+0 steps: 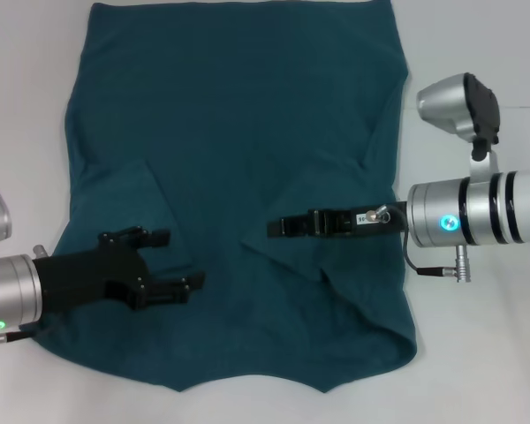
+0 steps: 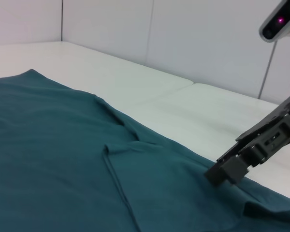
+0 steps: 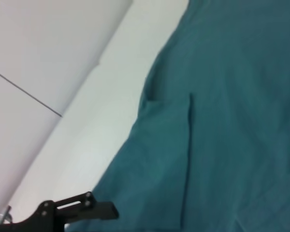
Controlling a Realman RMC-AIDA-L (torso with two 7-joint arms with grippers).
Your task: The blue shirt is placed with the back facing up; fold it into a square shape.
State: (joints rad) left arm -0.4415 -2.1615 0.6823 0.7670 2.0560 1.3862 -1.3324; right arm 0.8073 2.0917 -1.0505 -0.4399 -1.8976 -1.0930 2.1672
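**A:** While the big dark teal-blue short-sleeved shirt of soft plain fabric [image 1: 238, 159] lies spread flat on the white tabletop [image 1: 477, 371], plain side up, where are the arms?

**B:** Both are over the near half of it. The left gripper [image 1: 178, 261] comes in from the left edge, black fingers [image 1: 155, 237] spread apart with nothing between them, hovering over the sleeve that's folded in onto the body. The right gripper [image 1: 274, 228] reaches in from the right edge toward the middle, just above the other folded-in sleeve.

**A:** Right one pinching anything?

**B:** Looks like a slim dark bar from the head view, fingers pressed together, no cloth caught in them as far as I can see. In the left wrist view its tip [image 2: 225, 170] hovers a little above the fabric [image 2: 53, 154].

**A:** Shirt neat?

**B:** Mostly smooth, a few creases around the sleeve folds. The near edge of the shirt is wavy, with a shallow inward curve in the middle.
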